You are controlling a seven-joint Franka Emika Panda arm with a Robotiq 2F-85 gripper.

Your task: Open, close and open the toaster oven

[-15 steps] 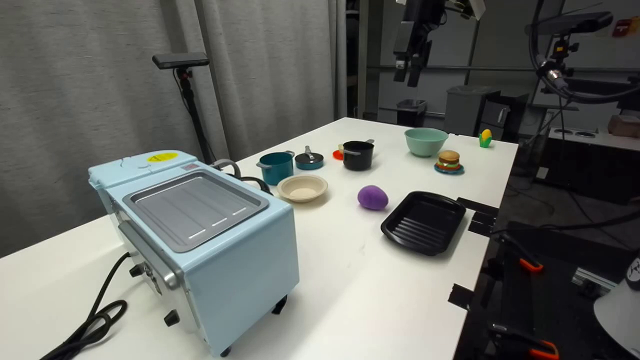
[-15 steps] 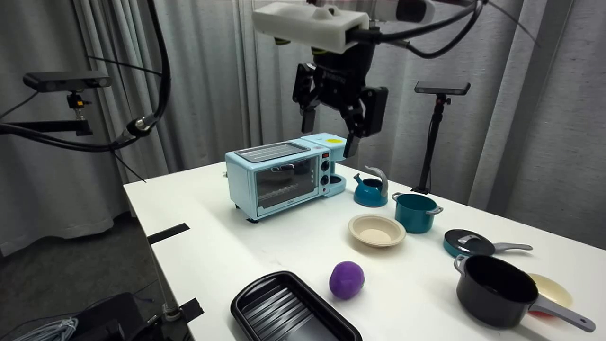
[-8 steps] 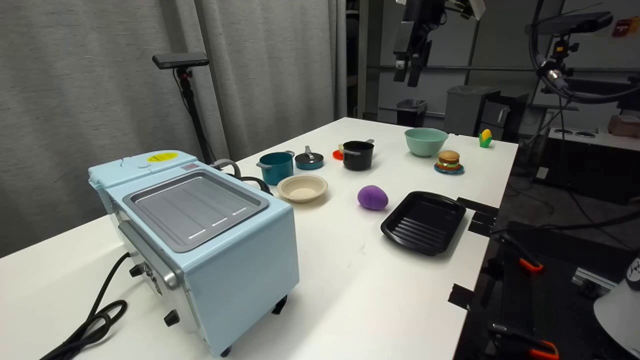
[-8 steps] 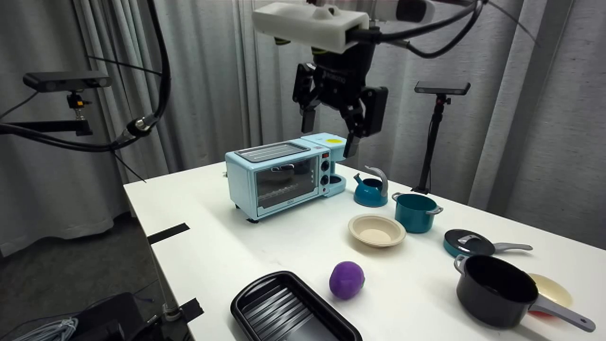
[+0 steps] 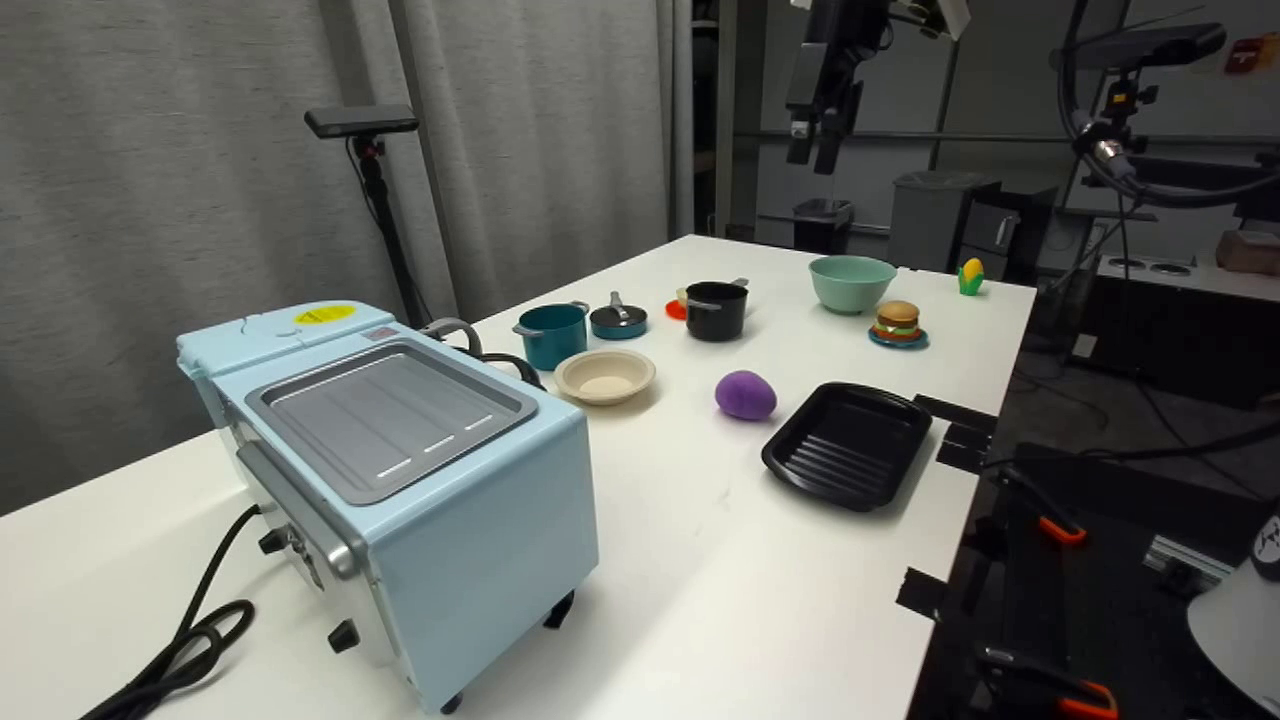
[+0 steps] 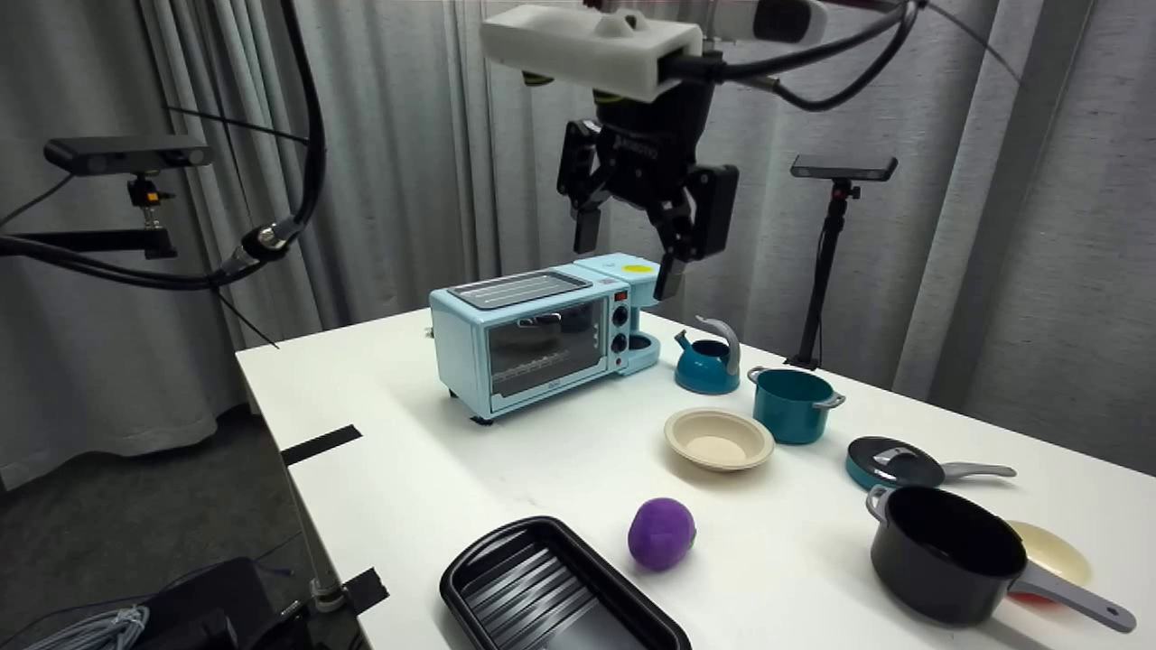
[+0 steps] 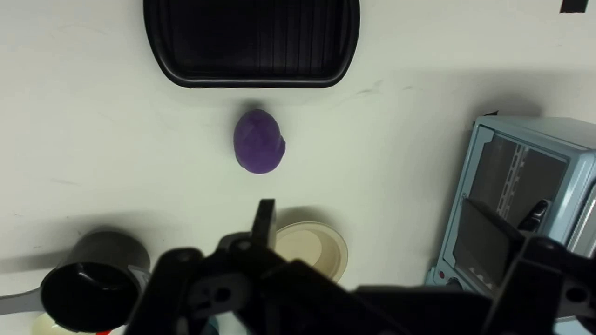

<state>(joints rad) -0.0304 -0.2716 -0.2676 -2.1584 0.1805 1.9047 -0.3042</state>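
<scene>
Toaster oven [image 6: 545, 341], light blue with a grey ribbed panel [image 6: 520, 289] on top, stands at the far left of a white table [image 6: 388, 406] in an exterior view, its glass door [image 6: 547, 352] closed. Near and slightly to the right lies a black ribbed tray [image 6: 551, 582], cut off by the bottom of that view. Above the table, well apart from the oven, hangs the black gripper [image 6: 629, 259], its two fingers [image 6: 587, 232] pointing down and spread wide, with nothing held between them. Next, at the near side, a purple egg-shaped object [image 6: 662, 534] rests close to the tray. Farther back, near the oven's right end, sits a blue kettle [image 6: 707, 370] with a raised grey handle. Nearer than the kettle is a shallow beige bowl [image 6: 719, 450], just beside a teal two-handled pot [image 6: 791, 415]. At the right, a low teal pan [image 6: 894, 465] points its grey handle rightward, and near it stands a black saucepan [image 6: 939, 567] that partly hides a pale yellow round item [image 6: 1055, 549].
</scene>
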